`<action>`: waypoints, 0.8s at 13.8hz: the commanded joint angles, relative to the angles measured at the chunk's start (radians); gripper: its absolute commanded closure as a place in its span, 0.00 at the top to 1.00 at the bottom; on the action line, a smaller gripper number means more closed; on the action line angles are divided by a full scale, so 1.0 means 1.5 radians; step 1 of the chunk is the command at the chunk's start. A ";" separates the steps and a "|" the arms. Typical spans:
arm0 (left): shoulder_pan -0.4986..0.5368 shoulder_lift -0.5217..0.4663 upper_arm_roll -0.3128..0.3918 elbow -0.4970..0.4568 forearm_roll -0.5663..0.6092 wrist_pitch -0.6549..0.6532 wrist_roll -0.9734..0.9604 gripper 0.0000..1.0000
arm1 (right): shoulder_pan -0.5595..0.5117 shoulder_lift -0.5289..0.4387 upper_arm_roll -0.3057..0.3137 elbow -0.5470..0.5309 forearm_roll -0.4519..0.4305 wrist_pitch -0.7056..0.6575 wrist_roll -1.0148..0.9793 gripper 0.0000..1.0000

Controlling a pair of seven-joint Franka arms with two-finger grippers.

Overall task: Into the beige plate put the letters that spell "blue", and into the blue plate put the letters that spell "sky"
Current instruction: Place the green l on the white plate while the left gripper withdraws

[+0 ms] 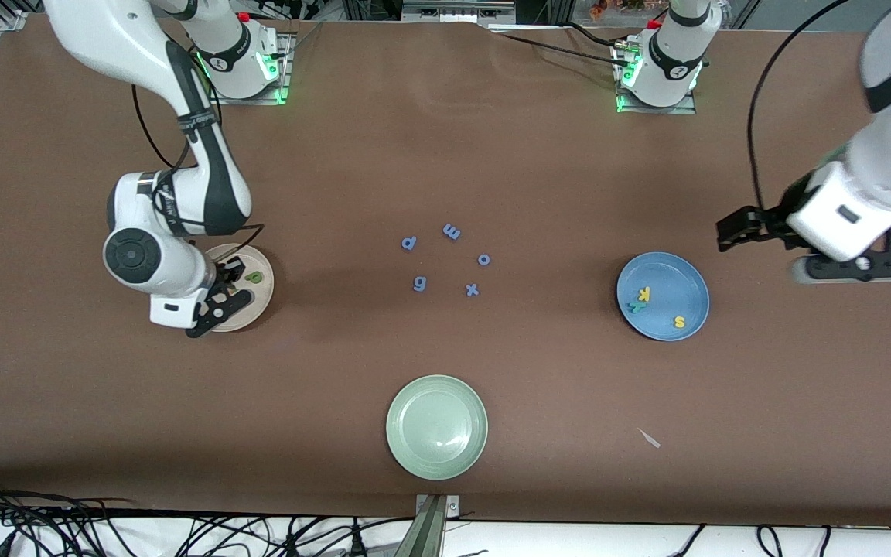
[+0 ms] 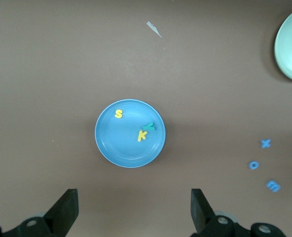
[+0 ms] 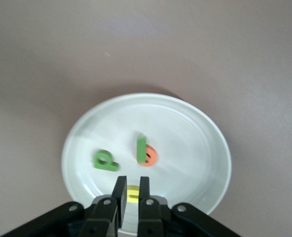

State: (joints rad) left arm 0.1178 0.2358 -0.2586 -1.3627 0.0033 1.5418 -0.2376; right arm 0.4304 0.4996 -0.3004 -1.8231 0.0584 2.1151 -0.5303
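Note:
The beige plate (image 1: 258,308) (image 3: 205,129) lies toward the right arm's end of the table. In it are a green b (image 1: 254,277) (image 3: 105,161), an orange e (image 3: 149,157) and a thin green l (image 3: 141,147) leaning on the e. My right gripper (image 1: 226,289) (image 3: 132,190) is low over this plate, shut on the yellow u (image 3: 133,193). The blue plate (image 1: 674,272) (image 2: 117,143) holds the yellow s (image 1: 679,322) (image 2: 118,114), yellow k (image 1: 644,293) (image 2: 142,135) and teal y (image 1: 636,307) (image 2: 149,126). My left gripper (image 1: 728,232) (image 2: 134,198) moves open and empty over the table beside the blue plate.
Several all-blue letters lie mid-table: p (image 1: 408,243), m (image 1: 452,230), o (image 1: 483,259), g (image 1: 419,284), x (image 1: 472,290). An empty pale green plate (image 1: 436,427) sits near the front edge. A small scrap (image 1: 650,438) lies beside it.

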 commanded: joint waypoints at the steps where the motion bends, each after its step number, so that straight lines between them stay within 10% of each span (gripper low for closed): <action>1: -0.014 -0.069 0.037 -0.073 -0.025 0.010 0.009 1.00 | -0.002 -0.009 0.003 -0.002 0.043 -0.011 -0.012 0.89; 5: -0.029 -0.177 0.048 -0.251 -0.008 0.123 0.009 1.00 | -0.002 -0.040 0.000 0.091 0.097 -0.171 0.114 0.99; 11: -0.089 -0.199 0.135 -0.250 -0.005 0.137 0.047 1.00 | -0.001 -0.107 -0.021 0.242 0.071 -0.382 0.265 0.99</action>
State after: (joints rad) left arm 0.0496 -0.0311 -0.1326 -1.7084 -0.0086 1.7420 -0.1978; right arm 0.4286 0.3580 -0.3172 -1.5261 0.1784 1.6346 -0.1645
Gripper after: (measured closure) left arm 0.000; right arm 0.004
